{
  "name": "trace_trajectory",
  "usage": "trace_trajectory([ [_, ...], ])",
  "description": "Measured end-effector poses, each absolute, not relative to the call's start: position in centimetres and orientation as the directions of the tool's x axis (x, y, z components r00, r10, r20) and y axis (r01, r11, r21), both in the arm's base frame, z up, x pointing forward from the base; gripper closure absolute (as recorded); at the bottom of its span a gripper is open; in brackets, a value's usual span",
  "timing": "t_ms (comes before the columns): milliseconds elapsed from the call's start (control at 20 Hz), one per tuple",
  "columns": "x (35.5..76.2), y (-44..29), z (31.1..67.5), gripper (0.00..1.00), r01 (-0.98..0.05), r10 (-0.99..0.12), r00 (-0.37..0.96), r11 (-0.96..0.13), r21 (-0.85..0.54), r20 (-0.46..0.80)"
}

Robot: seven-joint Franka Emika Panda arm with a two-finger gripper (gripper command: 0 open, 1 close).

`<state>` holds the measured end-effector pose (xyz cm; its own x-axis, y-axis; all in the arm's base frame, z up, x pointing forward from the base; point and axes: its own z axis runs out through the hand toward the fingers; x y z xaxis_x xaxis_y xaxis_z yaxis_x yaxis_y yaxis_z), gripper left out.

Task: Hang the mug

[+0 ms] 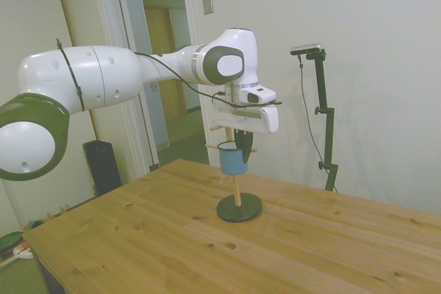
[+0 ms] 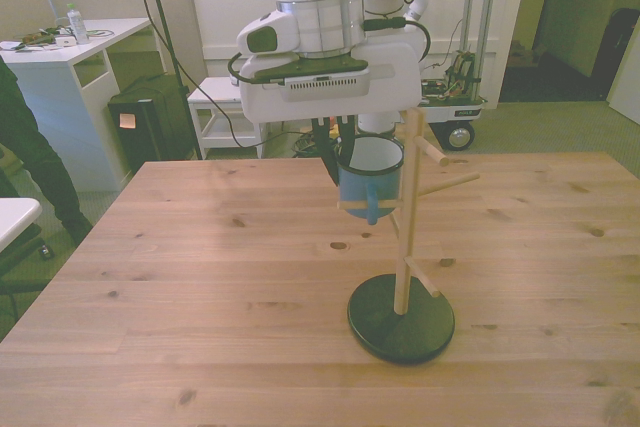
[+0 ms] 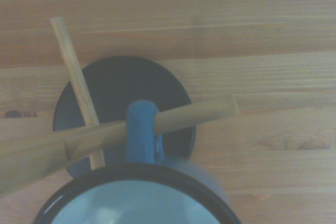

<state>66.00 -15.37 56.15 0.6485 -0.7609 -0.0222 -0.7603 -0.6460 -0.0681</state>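
Note:
The mug (image 1: 232, 160) is light blue with a white inside and a dark rim. It hangs upright in the air against the wooden peg stand (image 2: 403, 247), well above the stand's round black base (image 2: 400, 319). My gripper (image 2: 337, 152) comes down from above and is shut on the mug (image 2: 368, 187) at its rim, one dark finger outside the wall and one inside. In the wrist view the mug's blue handle (image 3: 140, 129) sits around a wooden peg (image 3: 194, 114), with the base (image 3: 115, 87) below it.
The stand has several pegs pointing out on different sides (image 2: 448, 184). It stands near the middle of the wooden table (image 2: 200, 277). A person's dark trouser leg shows at the front view's left, beside a white desk (image 2: 70, 42).

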Motion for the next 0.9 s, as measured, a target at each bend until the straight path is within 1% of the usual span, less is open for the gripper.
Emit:
trace_trajectory([
  [350, 64.3, -16.4, 57.7, 0.00, -0.772, -0.775, 0.632, -0.630, -0.084, -0.005],
  [550, 61.5, -19.4, 60.4, 0.00, -0.785, -0.791, 0.611, -0.609, -0.110, 0.019],
  [650, 59.7, -21.3, 61.2, 0.00, -0.795, -0.802, 0.597, -0.594, -0.120, 0.016],
  [800, 56.8, -23.0, 60.6, 0.00, -0.820, -0.825, 0.564, -0.558, -0.124, -0.019],
  [900, 55.4, -22.5, 59.8, 0.00, -0.820, -0.825, 0.565, -0.557, -0.134, -0.026],
])
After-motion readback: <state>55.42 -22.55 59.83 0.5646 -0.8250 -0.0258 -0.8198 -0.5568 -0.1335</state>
